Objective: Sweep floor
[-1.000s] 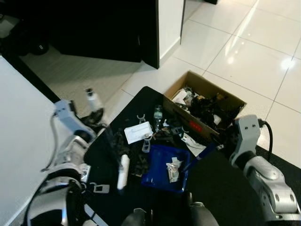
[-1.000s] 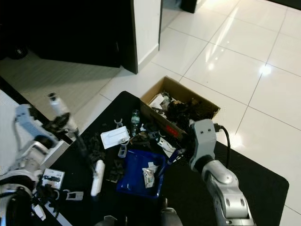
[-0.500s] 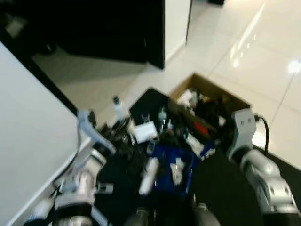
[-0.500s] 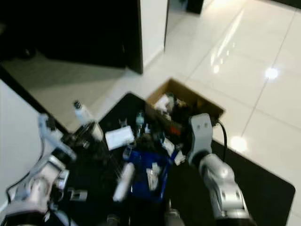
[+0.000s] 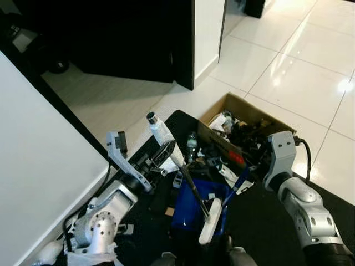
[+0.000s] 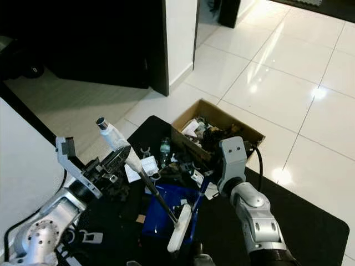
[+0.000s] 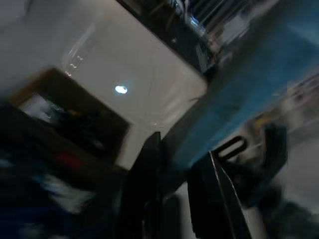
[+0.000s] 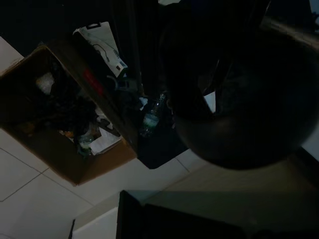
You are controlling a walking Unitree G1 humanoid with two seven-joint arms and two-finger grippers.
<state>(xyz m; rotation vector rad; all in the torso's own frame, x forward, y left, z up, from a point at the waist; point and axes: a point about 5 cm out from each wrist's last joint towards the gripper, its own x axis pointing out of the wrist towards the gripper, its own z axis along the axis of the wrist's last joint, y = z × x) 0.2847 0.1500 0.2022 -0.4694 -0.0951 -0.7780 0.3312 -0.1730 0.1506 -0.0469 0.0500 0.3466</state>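
Note:
My left gripper [image 5: 163, 154] is shut on a hand brush with a white grip [image 5: 159, 128]. Its black rod slants down to a white brush head [image 5: 210, 222], which lies at the near edge of the blue dustpan [image 5: 191, 206]. The dustpan sits on a black mat [image 5: 266, 221] with scraps in it. Its blue handle [image 5: 237, 183] rises toward my right gripper [image 5: 250, 170], which is shut on it under the silver wrist. Litter is strewn past the pan: a plastic bottle [image 5: 192, 145], white paper [image 6: 138, 166] and dark bits.
An open cardboard box [image 5: 244, 103] full of clutter stands at the mat's far edge, and it is seen in the right wrist view [image 8: 55, 114] too. A white wall panel [image 5: 39, 160] runs along my left. Glossy white tiles [image 5: 299, 83] stretch to the right, and a dark doorway [image 5: 133, 33] lies ahead.
The camera has shifted. My left arm swung the brush rightward: its head went from the mat left of the dustpan to the pan's near edge. My right arm keeps the pan's handle.

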